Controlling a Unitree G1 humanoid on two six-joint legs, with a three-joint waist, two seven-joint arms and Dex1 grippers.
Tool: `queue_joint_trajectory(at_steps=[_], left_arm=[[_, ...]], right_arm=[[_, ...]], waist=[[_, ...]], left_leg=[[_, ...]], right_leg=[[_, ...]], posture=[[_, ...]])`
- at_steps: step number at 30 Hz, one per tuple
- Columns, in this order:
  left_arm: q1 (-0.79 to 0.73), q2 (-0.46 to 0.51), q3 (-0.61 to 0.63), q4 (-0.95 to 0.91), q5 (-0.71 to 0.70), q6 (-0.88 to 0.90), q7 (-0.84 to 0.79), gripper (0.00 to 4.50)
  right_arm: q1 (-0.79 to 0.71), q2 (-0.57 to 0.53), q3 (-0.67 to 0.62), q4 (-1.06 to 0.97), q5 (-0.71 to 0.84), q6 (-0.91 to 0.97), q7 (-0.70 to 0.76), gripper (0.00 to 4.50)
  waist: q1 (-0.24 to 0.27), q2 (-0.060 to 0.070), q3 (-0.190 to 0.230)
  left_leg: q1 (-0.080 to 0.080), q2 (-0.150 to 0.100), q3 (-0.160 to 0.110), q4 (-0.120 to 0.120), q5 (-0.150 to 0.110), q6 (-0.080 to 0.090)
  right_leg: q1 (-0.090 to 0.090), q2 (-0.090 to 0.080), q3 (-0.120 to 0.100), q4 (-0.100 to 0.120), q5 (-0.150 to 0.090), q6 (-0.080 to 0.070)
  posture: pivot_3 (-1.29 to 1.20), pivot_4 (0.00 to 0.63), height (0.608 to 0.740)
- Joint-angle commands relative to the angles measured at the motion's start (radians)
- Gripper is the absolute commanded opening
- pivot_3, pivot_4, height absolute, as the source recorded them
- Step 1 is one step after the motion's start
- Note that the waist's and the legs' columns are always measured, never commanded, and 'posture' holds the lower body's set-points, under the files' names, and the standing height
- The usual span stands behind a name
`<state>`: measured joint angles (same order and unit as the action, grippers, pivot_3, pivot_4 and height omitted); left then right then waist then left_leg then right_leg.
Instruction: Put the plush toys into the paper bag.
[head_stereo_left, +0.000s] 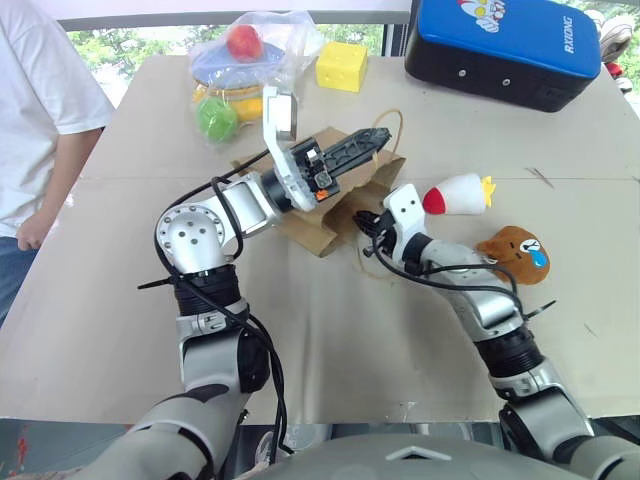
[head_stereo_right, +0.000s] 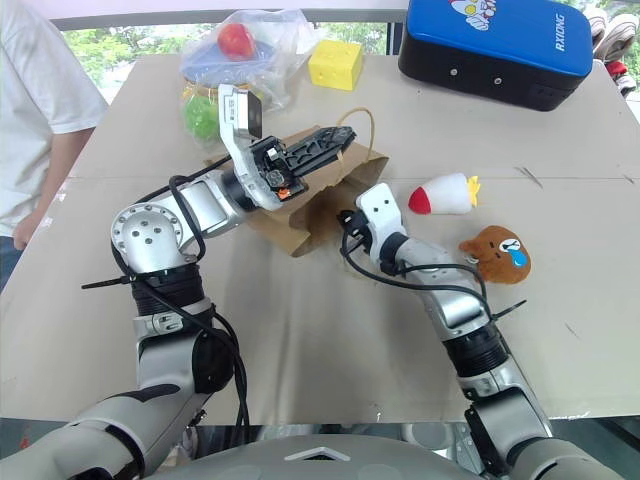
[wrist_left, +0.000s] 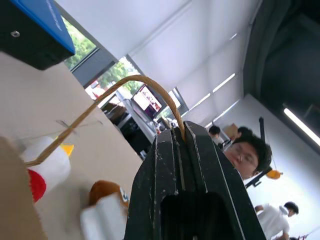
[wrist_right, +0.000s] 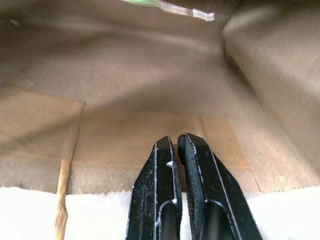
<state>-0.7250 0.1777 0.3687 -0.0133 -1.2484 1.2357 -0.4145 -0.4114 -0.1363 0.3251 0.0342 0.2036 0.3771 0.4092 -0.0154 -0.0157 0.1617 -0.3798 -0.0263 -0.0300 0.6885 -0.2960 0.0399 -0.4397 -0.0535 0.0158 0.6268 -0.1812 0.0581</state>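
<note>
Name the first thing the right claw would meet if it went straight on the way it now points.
Probably the inside of the paper bag: the shut right claw points into its open mouth.

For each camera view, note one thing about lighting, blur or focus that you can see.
Left eye view: even daylight, the paper bag casts only a soft shadow. Left wrist view: bright ceiling strip lights, the bear head toy is blurred. Right wrist view: dim brown bag interior, the right gripper sharp in front.
</note>
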Motion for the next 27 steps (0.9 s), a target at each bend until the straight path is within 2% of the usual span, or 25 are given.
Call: queue_joint_trajectory(at_steps=[1,5,9,11,15,22,27], left_arm=[[-0.001,-0.001,0.014,-0.028,-0.091,-0.002,0.041,0.00],[0.024,0.030,0.003,-0.051,-0.133,0.006,0.061,0.00],[0.048,0.055,-0.009,-0.064,-0.171,-0.001,0.067,0.00],[0.053,0.055,-0.017,-0.064,-0.188,-0.011,0.071,0.00],[0.067,0.048,-0.032,-0.076,-0.202,-0.032,0.070,0.00],[0.084,0.065,-0.050,-0.103,-0.223,-0.059,0.057,0.00],[0.075,0.082,-0.052,-0.130,-0.295,-0.069,0.069,0.00]], right_arm=[[-0.058,0.034,-0.012,0.037,-0.029,-0.127,0.028,0.09],[-0.056,0.044,-0.072,-0.006,0.029,-0.159,0.075,0.09],[-0.048,-0.029,-0.045,-0.035,-0.021,-0.149,0.139,0.09],[-0.063,-0.049,-0.009,0.009,-0.072,-0.174,0.156,0.09],[-0.100,0.015,0.028,0.140,-0.114,-0.232,0.150,0.09],[-0.116,0.031,0.071,0.262,-0.184,-0.294,0.191,0.09],[-0.137,0.041,0.107,0.341,-0.235,-0.307,0.220,0.09]], waist=[[-0.001,0.000,0.000],[-0.002,0.000,0.000],[0.000,0.000,0.000],[0.001,0.000,0.000],[-0.008,0.000,0.000],[-0.009,0.000,0.000],[-0.013,0.000,0.000]], left_leg=[[0.000,0.000,0.000,0.000,0.000,0.000],[0.000,0.000,0.000,-0.001,0.000,-0.001],[0.000,0.000,-0.001,-0.001,0.000,-0.001],[0.000,-0.001,-0.001,-0.001,0.000,-0.001],[0.001,-0.002,-0.001,-0.002,0.001,-0.002],[0.000,-0.002,-0.001,-0.003,0.002,-0.003],[0.000,-0.001,-0.002,-0.003,0.002,-0.003]], right_leg=[[0.000,0.000,0.000,0.000,0.000,0.000],[0.000,0.000,0.000,0.000,0.000,0.000],[0.000,0.000,0.000,0.000,0.000,0.000],[0.000,-0.001,0.000,0.000,0.000,0.000],[0.000,-0.001,0.000,0.000,0.000,0.000],[-0.001,-0.001,0.000,0.000,0.000,0.000],[-0.001,-0.001,0.000,0.000,0.000,0.000]], posture=[[0.00,0.150,0.740],[0.00,0.150,0.740],[0.00,0.150,0.740],[0.00,0.150,0.740],[0.00,0.150,0.740],[0.00,0.150,0.740],[0.00,0.150,0.740]])
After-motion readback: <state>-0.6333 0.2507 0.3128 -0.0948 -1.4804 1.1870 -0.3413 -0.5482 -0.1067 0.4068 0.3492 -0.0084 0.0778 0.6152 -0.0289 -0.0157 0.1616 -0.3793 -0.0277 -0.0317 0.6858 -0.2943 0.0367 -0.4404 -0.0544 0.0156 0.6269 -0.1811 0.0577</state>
